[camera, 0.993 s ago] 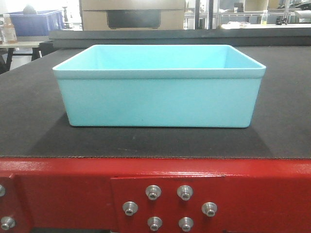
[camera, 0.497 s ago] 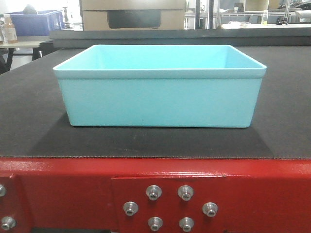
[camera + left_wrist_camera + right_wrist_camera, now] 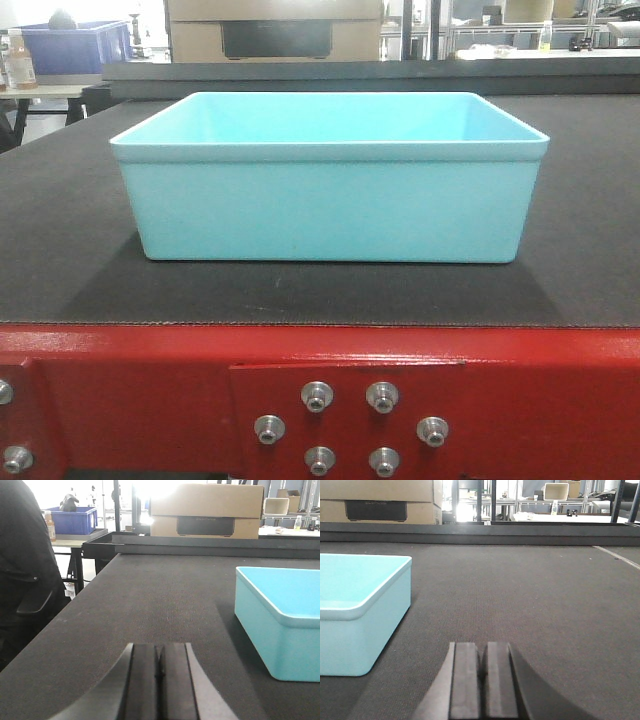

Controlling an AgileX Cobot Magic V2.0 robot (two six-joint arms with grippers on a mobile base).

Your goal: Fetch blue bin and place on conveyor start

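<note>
The blue bin point(image 3: 328, 205), a pale aqua tub, stands upright and empty on the black conveyor belt point(image 3: 60, 250), just behind the red metal frame point(image 3: 130, 400) with silver bolts. It also shows at the right of the left wrist view point(image 3: 280, 625) and the left of the right wrist view point(image 3: 360, 615). My left gripper point(image 3: 159, 652) is shut and empty, low over the belt, left of the bin and apart from it. My right gripper point(image 3: 482, 652) is shut and empty, right of the bin and apart from it.
A cardboard box point(image 3: 207, 511) stands beyond the belt's far raised edge point(image 3: 200, 542). A dark blue ribbed bin point(image 3: 74, 520) sits on a side table at far left. A dark-clothed person point(image 3: 22, 565) is at the left edge. Shelving stands behind.
The view has crept very slightly, so the bin sits a touch further right in the front view. The bin rests on the belt throughout.
</note>
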